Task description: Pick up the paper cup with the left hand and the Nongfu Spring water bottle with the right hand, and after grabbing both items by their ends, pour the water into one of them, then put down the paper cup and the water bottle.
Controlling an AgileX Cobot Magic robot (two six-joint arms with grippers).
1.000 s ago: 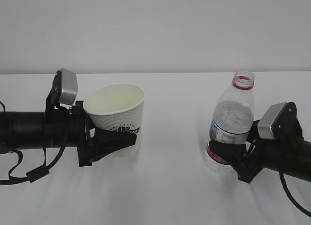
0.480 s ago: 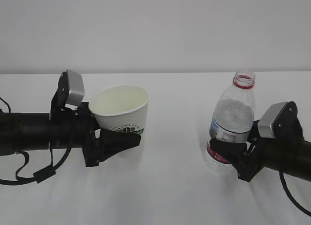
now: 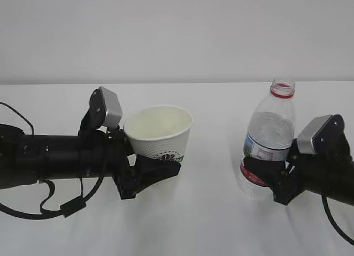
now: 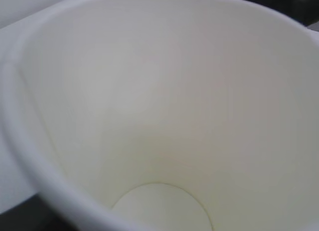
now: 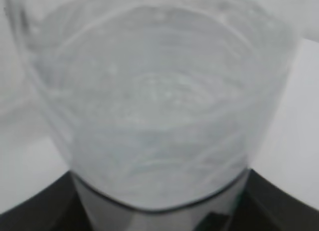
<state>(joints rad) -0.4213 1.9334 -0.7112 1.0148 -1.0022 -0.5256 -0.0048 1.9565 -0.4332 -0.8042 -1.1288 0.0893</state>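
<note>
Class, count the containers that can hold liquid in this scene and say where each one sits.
2. The paper cup is left of centre, held at its base by the left pincer. The water bottle stands on the right, its lower part in the right pincer. Nothing appears hidden.

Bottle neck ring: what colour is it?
Red, on the water bottle; clearest in the exterior view.

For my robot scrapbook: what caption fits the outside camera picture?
Left hand holds white paper cup; right hand holds clear plastic water bottle.
</note>
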